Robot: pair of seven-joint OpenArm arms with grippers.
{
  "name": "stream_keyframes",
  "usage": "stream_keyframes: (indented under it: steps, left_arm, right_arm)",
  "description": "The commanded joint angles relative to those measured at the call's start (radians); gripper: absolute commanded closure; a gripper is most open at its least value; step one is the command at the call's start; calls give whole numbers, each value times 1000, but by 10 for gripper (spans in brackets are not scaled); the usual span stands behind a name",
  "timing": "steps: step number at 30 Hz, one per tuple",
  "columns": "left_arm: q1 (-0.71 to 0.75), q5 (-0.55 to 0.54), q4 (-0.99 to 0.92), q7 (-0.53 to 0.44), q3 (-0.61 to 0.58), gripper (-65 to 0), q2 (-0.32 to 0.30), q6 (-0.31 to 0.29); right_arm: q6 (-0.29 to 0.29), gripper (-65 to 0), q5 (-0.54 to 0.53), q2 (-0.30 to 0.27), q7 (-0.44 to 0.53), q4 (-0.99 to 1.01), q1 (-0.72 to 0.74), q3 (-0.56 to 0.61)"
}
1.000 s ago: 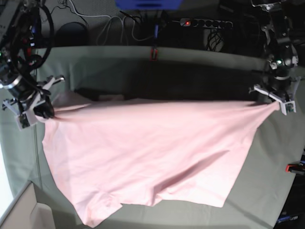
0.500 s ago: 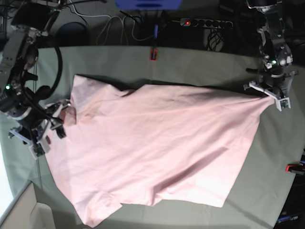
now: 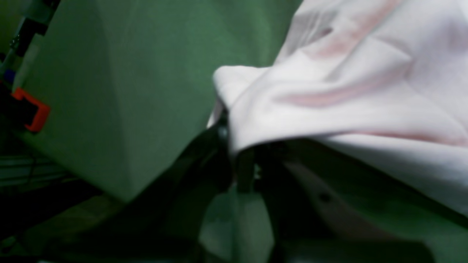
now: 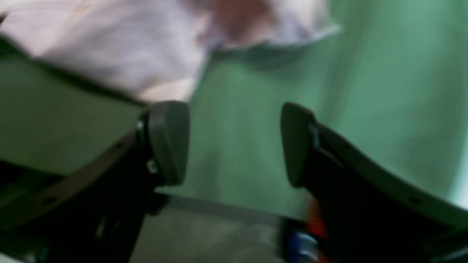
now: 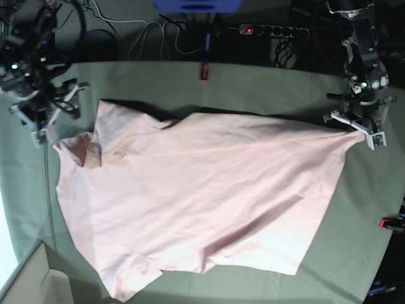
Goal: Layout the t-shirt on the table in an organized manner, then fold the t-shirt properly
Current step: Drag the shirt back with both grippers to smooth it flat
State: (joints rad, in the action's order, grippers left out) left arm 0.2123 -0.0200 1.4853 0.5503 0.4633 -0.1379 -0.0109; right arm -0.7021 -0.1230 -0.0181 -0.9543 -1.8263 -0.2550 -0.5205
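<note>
The pale pink t-shirt (image 5: 202,196) lies spread across the grey-green table (image 5: 266,88), its plain side up and one edge folded over near the left. At the far right my left gripper (image 5: 362,132) is shut on a corner of the shirt. The left wrist view shows that bunched fabric (image 3: 347,84) pinched at the left gripper (image 3: 234,146). My right gripper (image 5: 54,117) hovers open just off the shirt's upper left corner, touching nothing. In the right wrist view the right gripper (image 4: 234,142) is empty, its fingers (image 4: 168,142) wide apart, with the shirt (image 4: 120,47) beyond them.
Red clamps sit on the table's back edge (image 5: 204,71) and right edge (image 5: 391,223); another clamp (image 3: 31,111) shows in the left wrist view. A power strip (image 5: 272,30) and cables lie behind the table. A cardboard box (image 5: 31,278) stands at the lower left.
My right gripper has opened, let go of the shirt's left corner and moved back and down. That side of the shirt has dropped flat. The left gripper keeps its grip and has barely moved.
</note>
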Motion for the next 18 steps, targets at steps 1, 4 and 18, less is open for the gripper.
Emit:
stream_keyframes:
  steps: [1,4,18]
  left_arm:
    - [-9,5,13,-17,4,-4,-13,6]
    - [-9,5,11,-17,4,-4,-13,6]
    - [-9,5,11,-22,5,-3,-13,6]
  right_arm:
    - [4,-400,-10,-1,42,7,6,-3]
    - [4,-400,-8,22,91,81,32,23]
    - [4,-394,-8,40,140,320,92,58]
